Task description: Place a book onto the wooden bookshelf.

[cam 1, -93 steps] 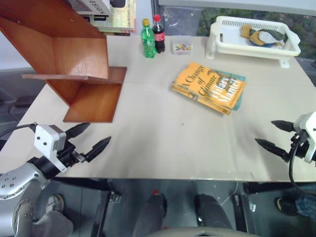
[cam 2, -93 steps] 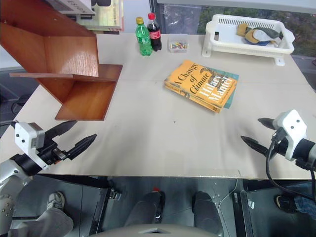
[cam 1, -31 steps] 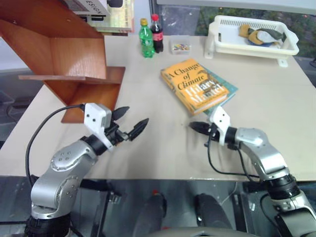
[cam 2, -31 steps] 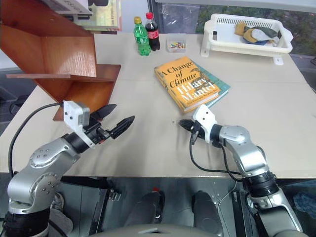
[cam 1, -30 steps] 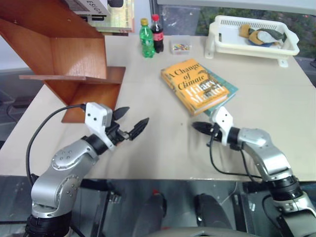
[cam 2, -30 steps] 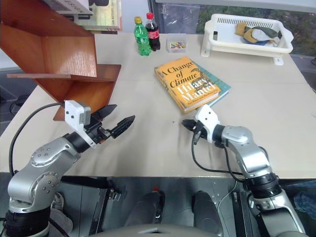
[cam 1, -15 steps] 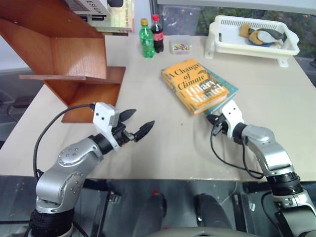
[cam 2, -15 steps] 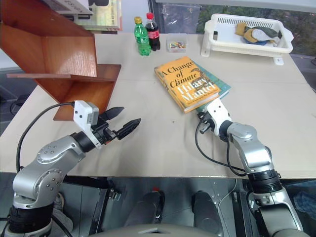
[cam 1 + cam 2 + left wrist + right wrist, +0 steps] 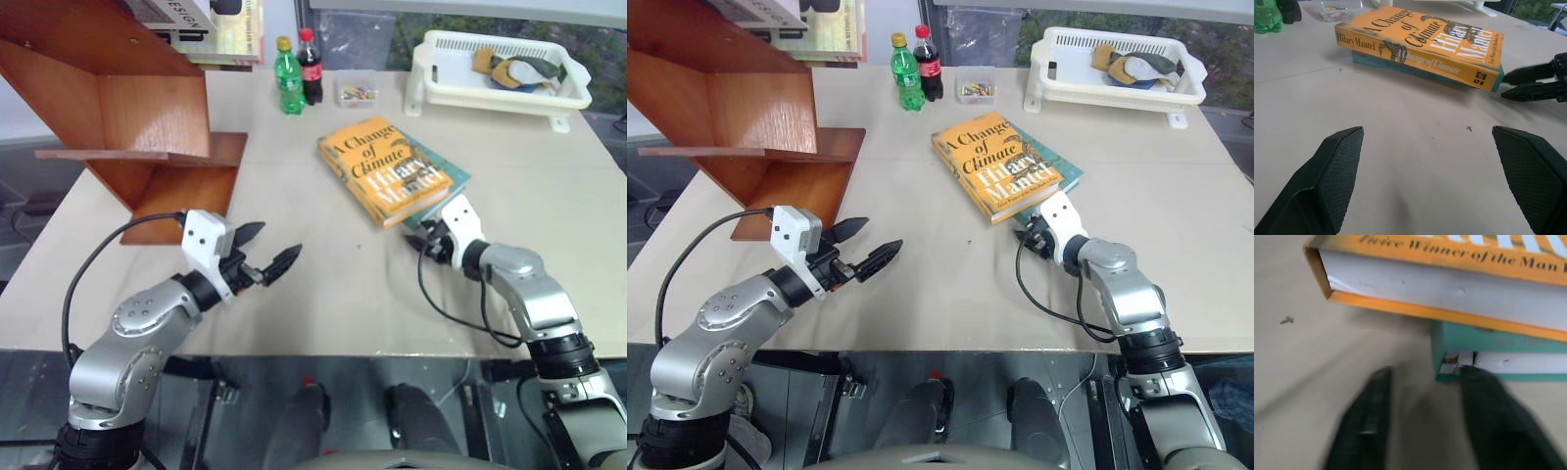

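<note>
The book (image 9: 390,168), an orange-yellow paperback titled "A Change of Climate", lies flat on a teal-green book (image 9: 457,182) in the middle of the table. My right gripper (image 9: 1425,377) is open at the stack's near corner, low over the table, with nothing between its fingers. One of its fingertips (image 9: 1474,377) is close against the teal book's corner. To the left, my left gripper (image 9: 278,241) hovers open and empty, pointing toward the books. The wooden bookshelf (image 9: 147,108) stands at the table's far left.
A green bottle (image 9: 292,78), a cola bottle (image 9: 314,67) and a small clear box (image 9: 360,93) stand at the back. A white basket (image 9: 423,69) holding cloths sits at the back right. Other books (image 9: 211,24) rest on top of the shelf.
My right gripper has moved forward up to the stack's near corner, and its fingers have opened from shut. The left gripper has moved inward from the left.
</note>
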